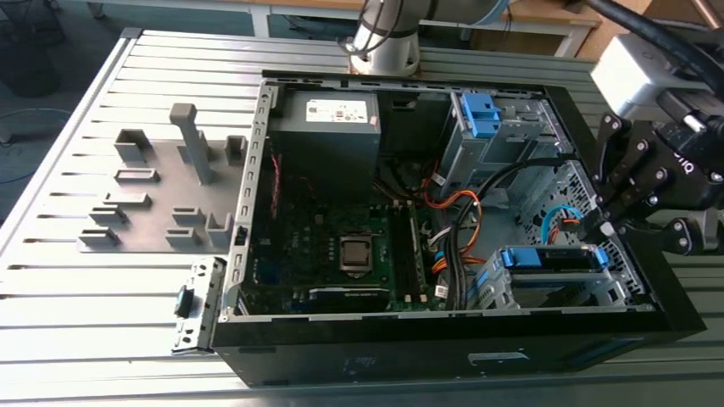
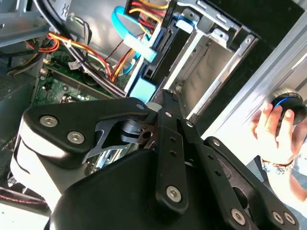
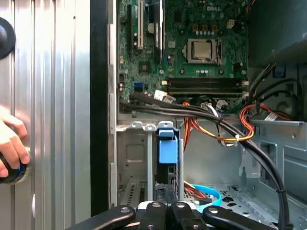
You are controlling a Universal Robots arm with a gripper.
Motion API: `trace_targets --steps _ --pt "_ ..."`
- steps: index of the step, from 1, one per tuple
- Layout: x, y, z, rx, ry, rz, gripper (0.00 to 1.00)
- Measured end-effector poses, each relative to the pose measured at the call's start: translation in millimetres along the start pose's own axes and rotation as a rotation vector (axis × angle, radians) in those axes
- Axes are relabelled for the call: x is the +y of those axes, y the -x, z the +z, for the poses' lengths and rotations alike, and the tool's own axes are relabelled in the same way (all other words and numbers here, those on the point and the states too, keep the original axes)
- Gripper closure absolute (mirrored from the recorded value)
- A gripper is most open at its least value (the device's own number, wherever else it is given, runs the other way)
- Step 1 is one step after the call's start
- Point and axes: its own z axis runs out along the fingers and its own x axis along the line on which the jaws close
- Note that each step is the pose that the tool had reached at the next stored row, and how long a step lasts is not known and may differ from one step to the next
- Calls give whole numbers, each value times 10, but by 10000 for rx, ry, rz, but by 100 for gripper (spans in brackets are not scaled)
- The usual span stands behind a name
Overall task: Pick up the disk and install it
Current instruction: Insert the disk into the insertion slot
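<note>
Slatted counter (image 1: 68, 280), open computer case (image 1: 396, 356) — jaws closed together, gripping nothing, tips at the disk (image 3: 168, 149) in its bay (image 3: 129, 153).

Cut off at the frame edge in the first wrist view: gripper (image 3: 166, 213) and a person's hand (image 3: 10, 146). Mostly buried in the drive cage (image 3: 129, 155): disk (image 3: 168, 146), label hidden, blue bracket edge showing. Largely covered by that hand: dark knob (image 3: 12, 176).
</note>
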Motion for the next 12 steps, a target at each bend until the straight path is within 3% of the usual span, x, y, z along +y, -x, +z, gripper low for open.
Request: trace_targets --steps 12 --pt "-307 15 169 1 58 -1 89"
